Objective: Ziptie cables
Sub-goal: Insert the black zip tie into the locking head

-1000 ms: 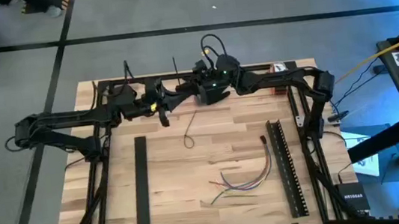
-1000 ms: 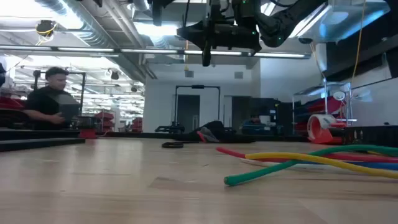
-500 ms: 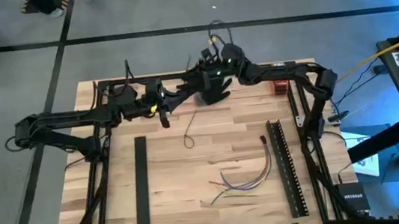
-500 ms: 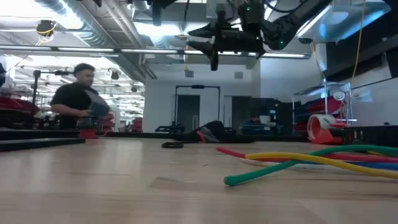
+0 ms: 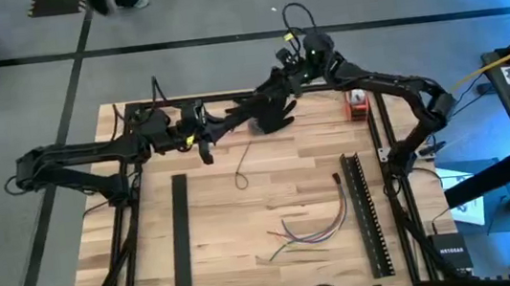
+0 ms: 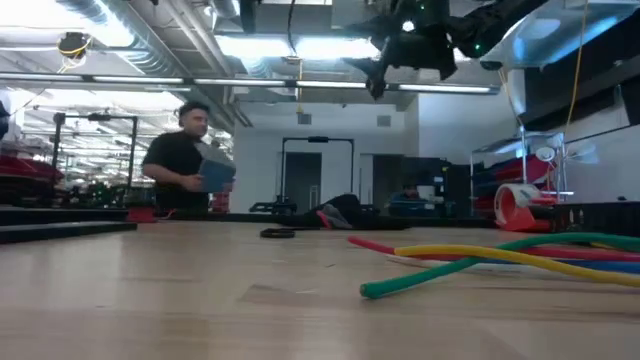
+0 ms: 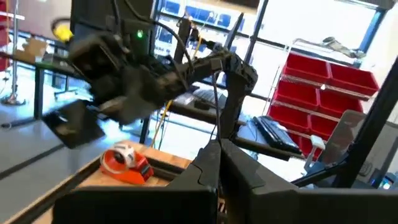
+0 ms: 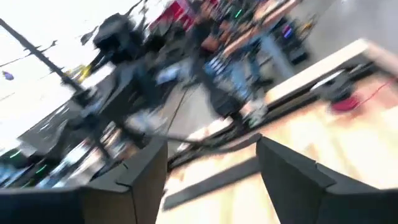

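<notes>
Tool states come first: the left tool (image 5: 205, 147) is seen in its wrist view with both fingers pressed together and a thin black ziptie held upright between them; the right tool (image 5: 271, 117) is seen in its own wrist view with fingers (image 8: 292, 177) spread well apart and empty. Both are held above the far half of the table (image 5: 217, 234), near each other, clear of the wood.

Nearest the front edge, the cables (image 5: 309, 233) are found loose in a fanned cluster, right of centre, lying flat on the table; they are untouched and unbundled. In the low view they show as green, yellow and red strands (image 6: 500, 258). Just beyond them a black slotted bar (image 5: 364, 212) lies to the right and a plain black bar (image 5: 181, 233) well apart to the left. A thin looped strip (image 5: 242, 169), possibly a ziptie, lies nearer the tools.

Judged step: ziptie in hand; no gathering has begun. The next move is judged to call for keeping the tools raised and working the held ziptie into a loop between them.

No containers on the table are identified; an orange tape roll (image 5: 358, 104) rests at the far right edge. A person (image 6: 185, 165) is seen beyond.
</notes>
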Tool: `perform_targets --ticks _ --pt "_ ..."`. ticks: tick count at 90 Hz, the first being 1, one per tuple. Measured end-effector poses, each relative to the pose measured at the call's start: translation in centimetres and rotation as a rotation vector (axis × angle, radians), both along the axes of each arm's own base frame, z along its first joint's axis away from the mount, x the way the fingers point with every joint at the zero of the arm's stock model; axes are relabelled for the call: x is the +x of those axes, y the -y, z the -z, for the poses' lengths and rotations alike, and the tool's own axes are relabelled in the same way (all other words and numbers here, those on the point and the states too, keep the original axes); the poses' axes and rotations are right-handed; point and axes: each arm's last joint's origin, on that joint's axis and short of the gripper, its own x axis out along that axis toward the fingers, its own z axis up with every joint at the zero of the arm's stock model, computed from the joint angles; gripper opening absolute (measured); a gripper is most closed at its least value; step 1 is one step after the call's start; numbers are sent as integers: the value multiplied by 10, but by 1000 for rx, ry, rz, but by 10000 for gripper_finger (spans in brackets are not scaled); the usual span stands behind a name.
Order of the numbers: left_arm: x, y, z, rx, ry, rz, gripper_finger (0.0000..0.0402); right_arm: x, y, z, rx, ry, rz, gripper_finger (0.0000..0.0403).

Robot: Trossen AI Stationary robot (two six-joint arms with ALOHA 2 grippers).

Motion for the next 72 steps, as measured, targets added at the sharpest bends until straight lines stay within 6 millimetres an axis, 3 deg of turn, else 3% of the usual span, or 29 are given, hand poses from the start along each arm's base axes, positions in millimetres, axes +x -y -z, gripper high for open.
perform_targets --ticks 30,60,72 --pt "-6 0 -6 66 12 -13 0 -12 -18 -2 5 -96 -36 239" --pt "-7 1 -9 89 45 -14 0 13 -45 8 -178 -162 128 239" --pt "-8 1 -10 89 43 -14 0 11 -45 6 -211 -160 160 239"
